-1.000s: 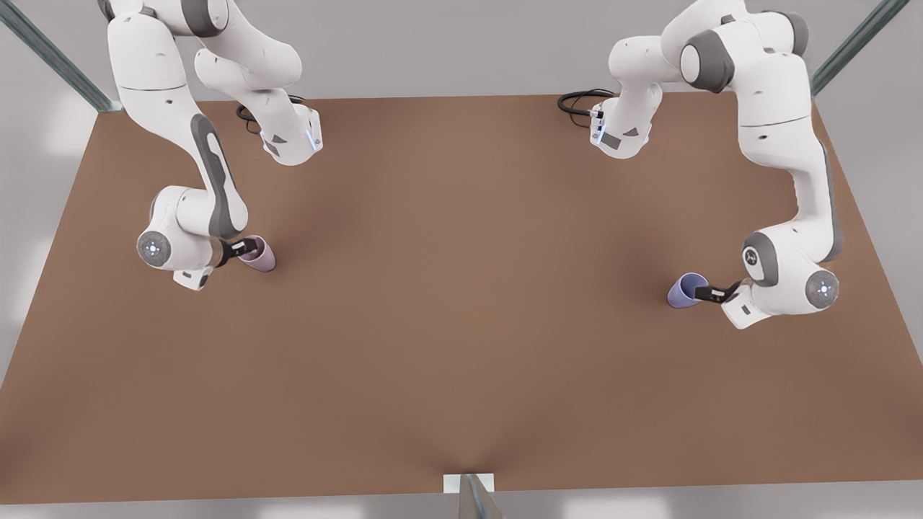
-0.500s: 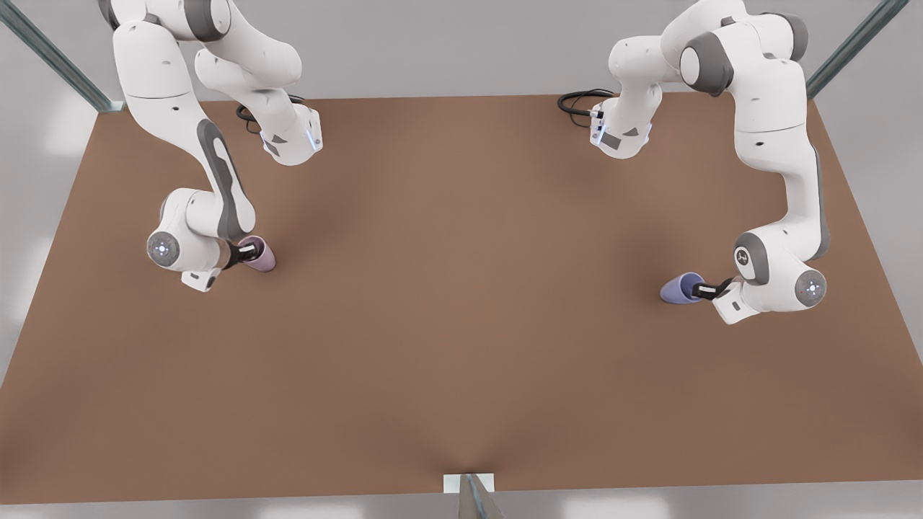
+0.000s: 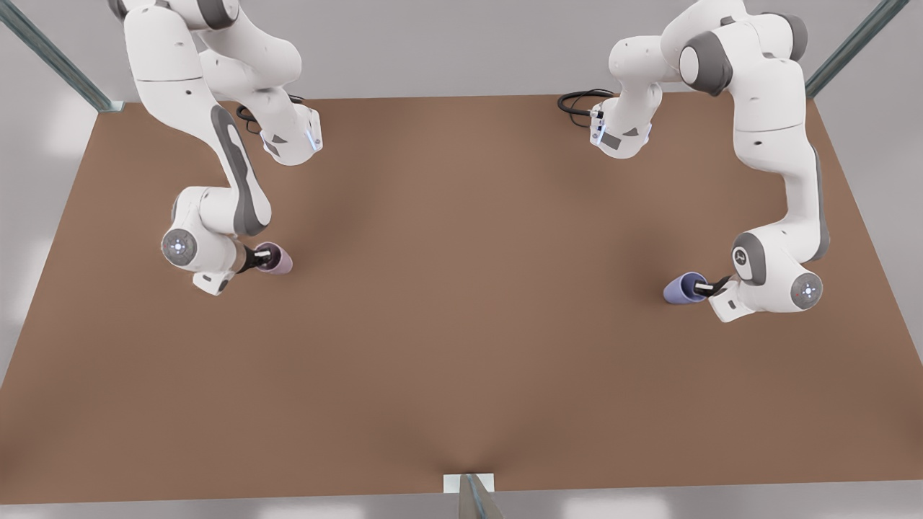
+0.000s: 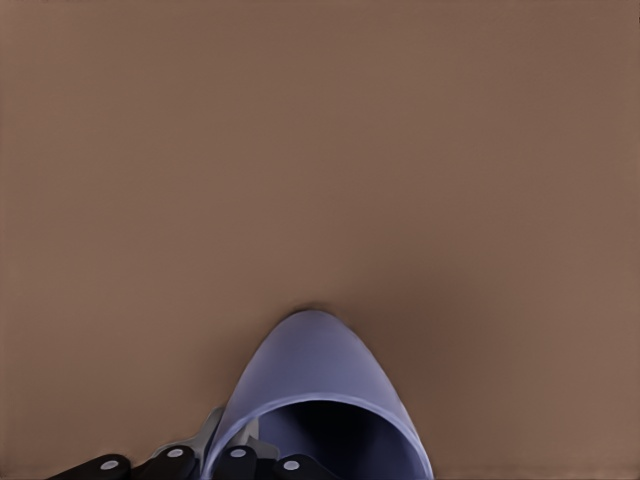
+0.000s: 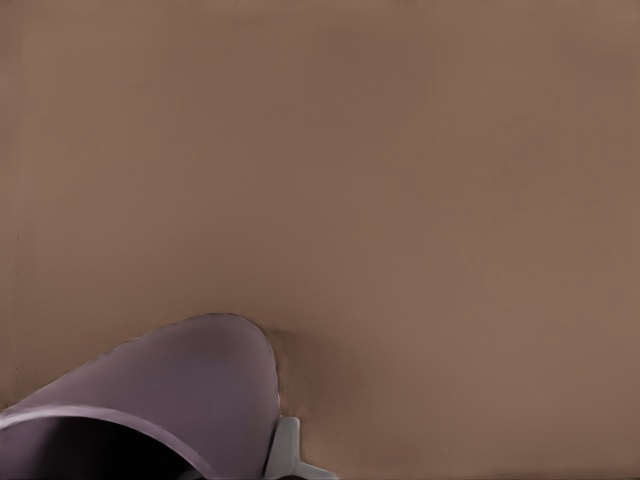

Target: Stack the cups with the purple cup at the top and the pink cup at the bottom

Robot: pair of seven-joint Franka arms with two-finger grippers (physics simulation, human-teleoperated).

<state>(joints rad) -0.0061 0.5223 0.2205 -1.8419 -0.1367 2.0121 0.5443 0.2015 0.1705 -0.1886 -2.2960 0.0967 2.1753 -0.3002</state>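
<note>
Light: we see soft, even, diffuse brightness over the brown table, with no glare.
Shading: we note darker patches mid-table and near its front edge.
Shadows: we find faint, blurred ones beside the pink cup and the purple cup.
Wrist views: we see cup rims near the lens slightly soft, their insides dark.

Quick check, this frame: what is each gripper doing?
Left gripper: shut on the purple cup, at the front view's right.
Right gripper: shut on the pink cup, at the front view's left.
</note>
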